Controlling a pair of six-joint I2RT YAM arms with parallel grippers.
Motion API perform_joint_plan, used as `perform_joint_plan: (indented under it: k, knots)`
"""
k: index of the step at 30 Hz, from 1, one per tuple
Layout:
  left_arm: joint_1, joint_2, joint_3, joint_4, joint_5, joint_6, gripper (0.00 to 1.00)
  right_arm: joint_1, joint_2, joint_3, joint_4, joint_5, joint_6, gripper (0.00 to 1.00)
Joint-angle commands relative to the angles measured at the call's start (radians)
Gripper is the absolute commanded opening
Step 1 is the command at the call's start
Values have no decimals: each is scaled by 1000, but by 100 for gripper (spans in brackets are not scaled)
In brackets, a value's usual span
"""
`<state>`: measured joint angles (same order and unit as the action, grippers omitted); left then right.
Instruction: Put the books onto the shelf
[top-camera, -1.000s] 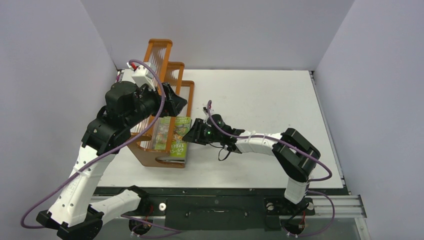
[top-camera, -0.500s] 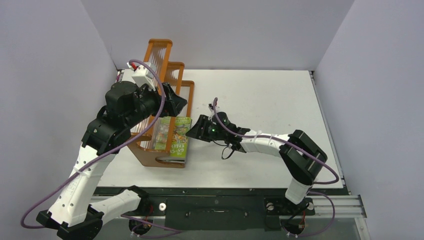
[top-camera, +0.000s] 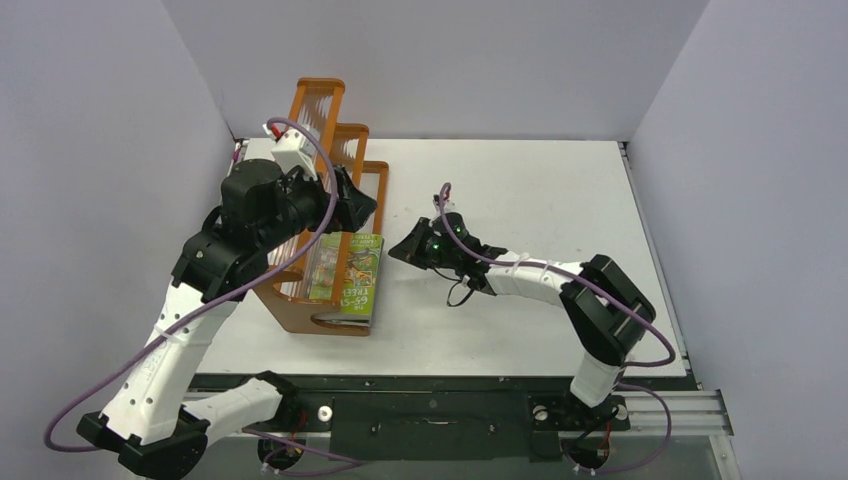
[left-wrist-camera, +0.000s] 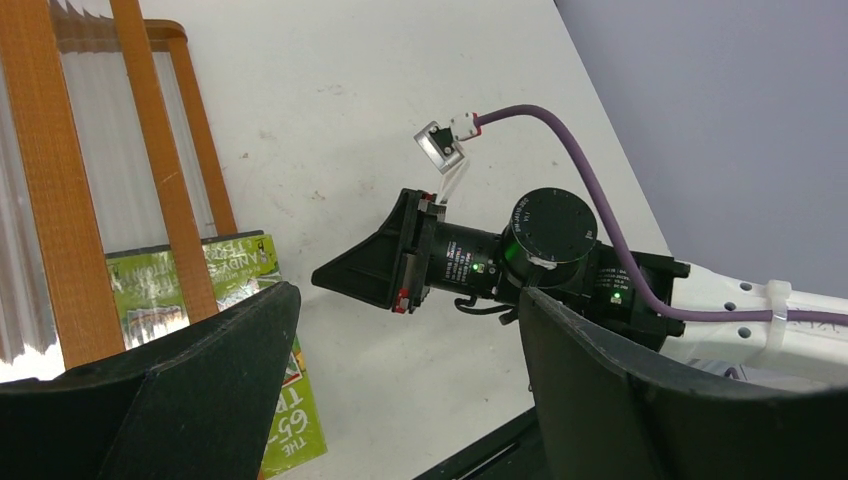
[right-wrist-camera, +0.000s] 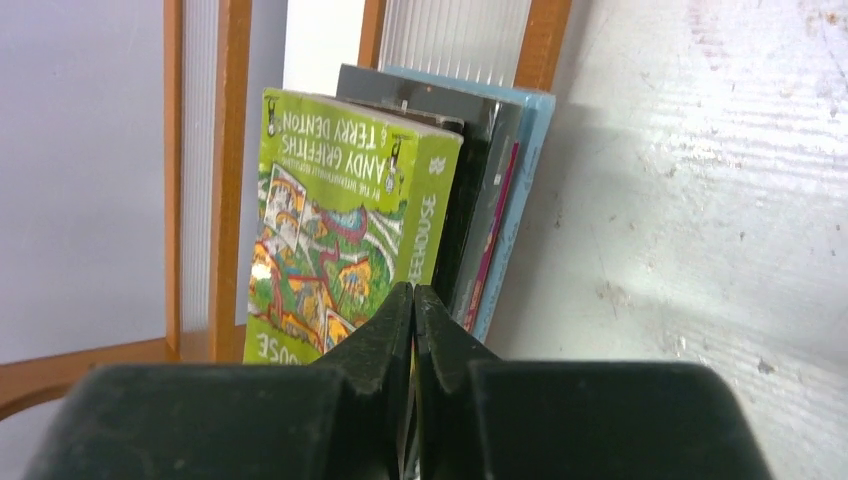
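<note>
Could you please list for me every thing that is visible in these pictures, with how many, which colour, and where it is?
shelf: one, orange-brown wood with clear ribbed panels, on the left part of the table.
green book: one, bright green, illustrated, on top of the stack in the shelf.
other books: at least three (black, one with a pink edge, light blue), stacked under the green one; exact count unclear.
table: one, white, under everything.
walls: three, pale grey-lilac, at the left, back and right.
cables: purple, one along each arm.
arms: two, white and black, based at the near edge.
left tool: one, black, open, above the shelf.
right tool: one, black, shut, empty, pointing at the green book.
</note>
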<state>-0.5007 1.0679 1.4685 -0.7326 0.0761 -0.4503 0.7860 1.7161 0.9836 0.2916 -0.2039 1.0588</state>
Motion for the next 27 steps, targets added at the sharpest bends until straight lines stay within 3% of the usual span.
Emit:
perform_joint_plan:
  k: [1, 27]
  knots:
    - [7, -1, 8, 9, 6, 9, 79, 0, 53, 82, 18, 19, 5, 0]
    - [7, -20, -1, -11, -12, 12, 79, 16, 144, 143, 61, -43, 25, 0]
